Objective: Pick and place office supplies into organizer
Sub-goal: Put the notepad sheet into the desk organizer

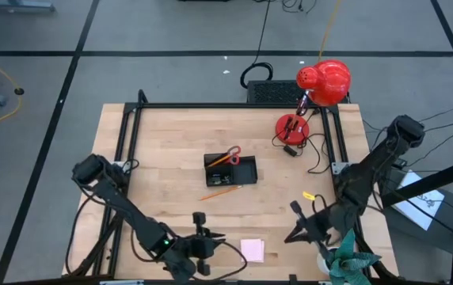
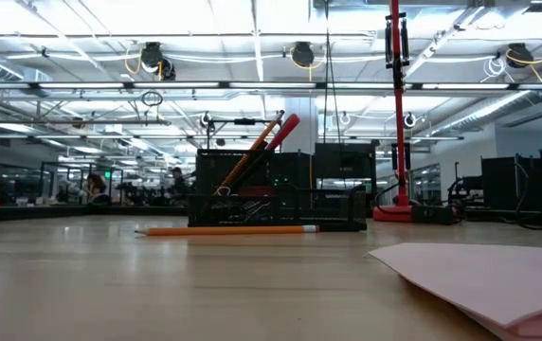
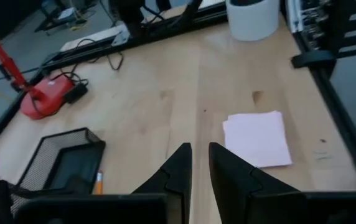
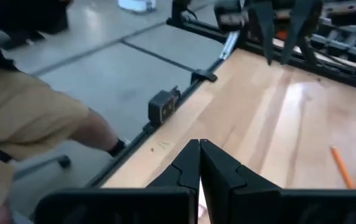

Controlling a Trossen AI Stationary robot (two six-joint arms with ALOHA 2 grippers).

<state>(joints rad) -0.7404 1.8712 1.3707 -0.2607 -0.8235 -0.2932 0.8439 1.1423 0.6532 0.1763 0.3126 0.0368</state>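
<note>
Between picks: left pincer slightly apart and empty by the pink sticky-note pad at the table's near edge, right pincer together, loose orange pencil farther off beside the organizer, the pad likely next.

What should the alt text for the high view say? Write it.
Wooden table from above: a black organizer at centre holds red-handled scissors, an orange pencil beside it, a pink sticky-note pad near the front edge between two dark arms.
</note>
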